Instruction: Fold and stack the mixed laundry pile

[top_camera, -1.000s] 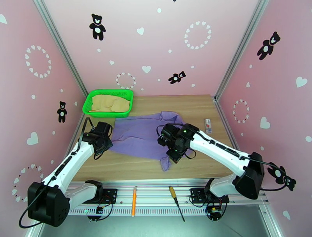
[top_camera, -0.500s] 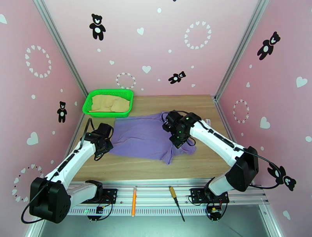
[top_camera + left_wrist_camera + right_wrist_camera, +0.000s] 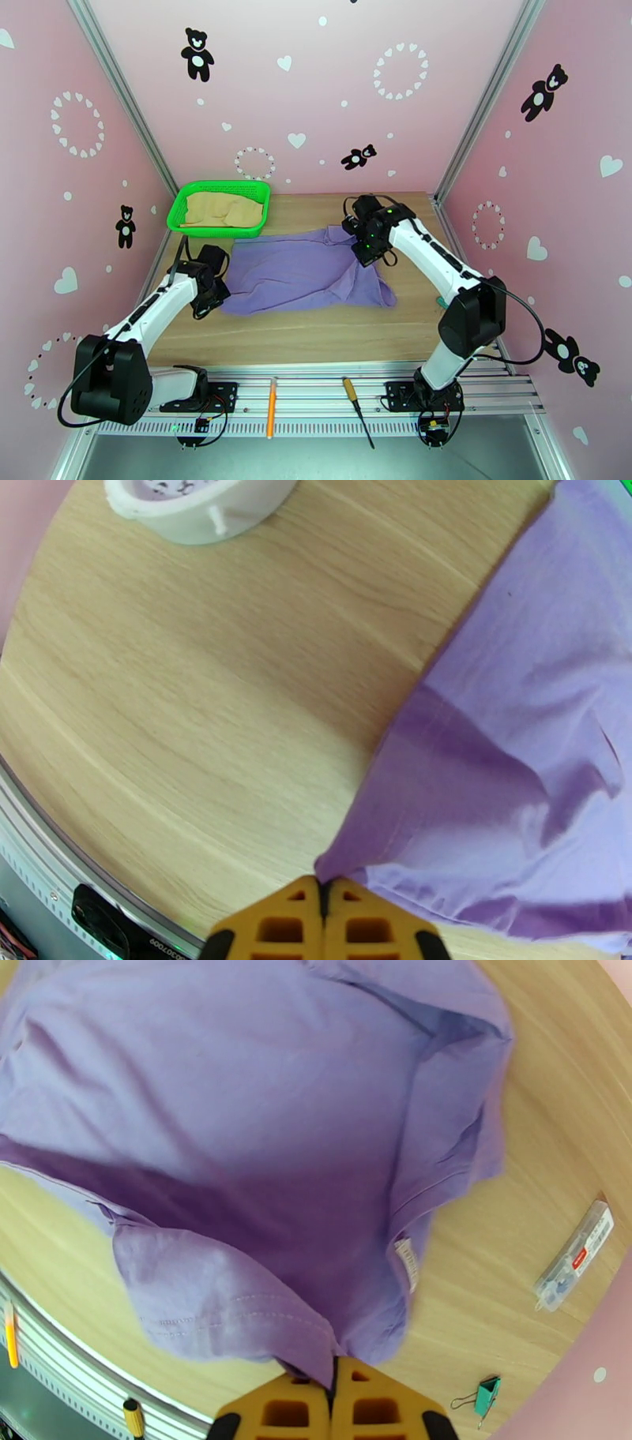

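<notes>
Top external view. The lavender shirt [image 3: 304, 272] lies spread on the wooden table [image 3: 316, 335], mid-table. The left gripper [image 3: 215, 300] sits at the shirt's 8 o'clock corner, low on the table, its fingers hidden under the wrist. The right gripper [image 3: 365, 256] is at the shirt's 2 o'clock corner, where the cloth rises in a fold toward it. The tan garment [image 3: 225, 209] lies inside the green basket [image 3: 178, 211], at 10 o'clock from the shirt. The basket's near edge is just beside the shirt's far hem.

Left wrist view. The yellow fingers of the left gripper [image 3: 322, 886] are pressed together with no gap, clamped on a pointed corner of the shirt [image 3: 513, 740]. The cloth fans out toward 2 o'clock. Bare table [image 3: 197, 677] lies from 9 to 12 o'clock.

Right wrist view. The right gripper [image 3: 333, 1370] has its fingers together, pinching a hemmed edge of the shirt [image 3: 276, 1118]. The garment hangs in folds toward 11 o'clock. A clear plastic case [image 3: 573, 1256] lies on the table [image 3: 490, 1276] at 3 o'clock, and a teal binder clip [image 3: 483, 1394] at 4 o'clock. Both are apart from the cloth.
</notes>
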You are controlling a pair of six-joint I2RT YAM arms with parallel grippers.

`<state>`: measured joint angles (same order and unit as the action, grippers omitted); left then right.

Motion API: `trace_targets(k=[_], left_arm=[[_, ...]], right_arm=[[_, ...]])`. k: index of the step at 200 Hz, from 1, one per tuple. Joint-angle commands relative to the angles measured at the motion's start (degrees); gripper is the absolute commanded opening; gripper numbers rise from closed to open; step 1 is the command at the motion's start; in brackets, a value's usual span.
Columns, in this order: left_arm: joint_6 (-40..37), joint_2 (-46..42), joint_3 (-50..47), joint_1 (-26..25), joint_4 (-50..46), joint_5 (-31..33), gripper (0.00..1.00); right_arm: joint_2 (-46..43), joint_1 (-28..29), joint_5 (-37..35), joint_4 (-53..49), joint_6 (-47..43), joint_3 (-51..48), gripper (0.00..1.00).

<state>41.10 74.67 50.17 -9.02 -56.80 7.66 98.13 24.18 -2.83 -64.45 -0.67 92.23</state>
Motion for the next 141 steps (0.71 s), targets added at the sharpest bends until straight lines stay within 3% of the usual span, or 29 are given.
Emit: trace_targets(k=[1,41,102,141], left_arm=[[-0.5,-2.3,-1.4,0.4,0.1,-5.3,0.0],[1.0,-3.3,-6.2,0.4,2.1,-6.8,0.0],[-1.8,9.1,6.1,3.2,-0.7,-4.2,0.0],[-3.8,12.3,9.4,5.2,-3.4,-3.9,0.0]], right_arm=[[0.5,-0.9,1.9,1.0,-1.1,2.3,0.0],[2.4,-1.4,4.8,1.7,-2.1,3.2,0.0],[5.0,-4.8,4.0,2.0,-2.0,6.3,0.0],[6.0,-7.3,4.0,2.9,-1.9,6.7,0.0]])
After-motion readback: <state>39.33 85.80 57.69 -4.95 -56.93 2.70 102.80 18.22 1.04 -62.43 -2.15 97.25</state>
